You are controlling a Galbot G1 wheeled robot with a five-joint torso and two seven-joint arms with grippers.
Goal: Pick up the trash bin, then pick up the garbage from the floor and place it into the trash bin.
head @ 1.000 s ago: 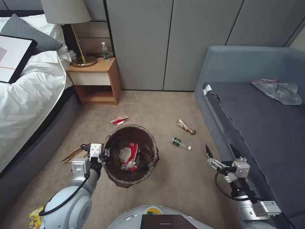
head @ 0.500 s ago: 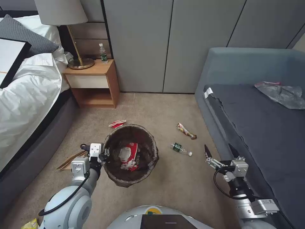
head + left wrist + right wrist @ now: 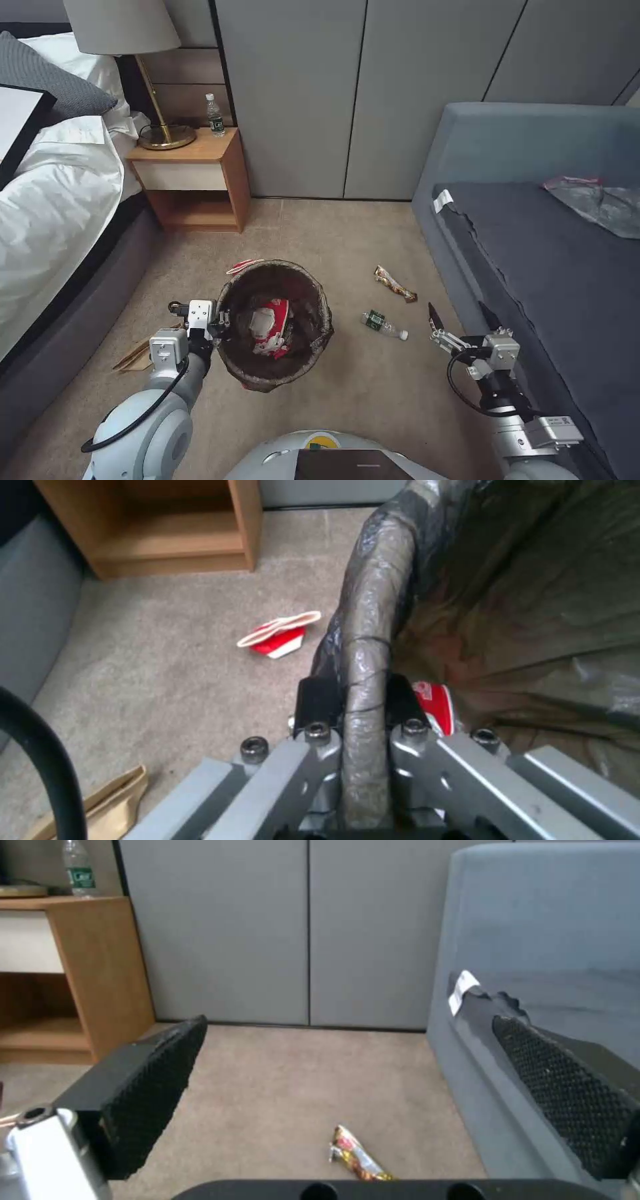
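Red-white carton inside trash bin

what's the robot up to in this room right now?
Floor cleanup. The left gripper is clamped on the rim of the trash bin, which already has a red-white carton inside. The right gripper is open and empty beside the sofa. On the carpet lie a clear bottle, a snack wrapper, another red-white carton beyond the bin, and tan cardboard by the bed.
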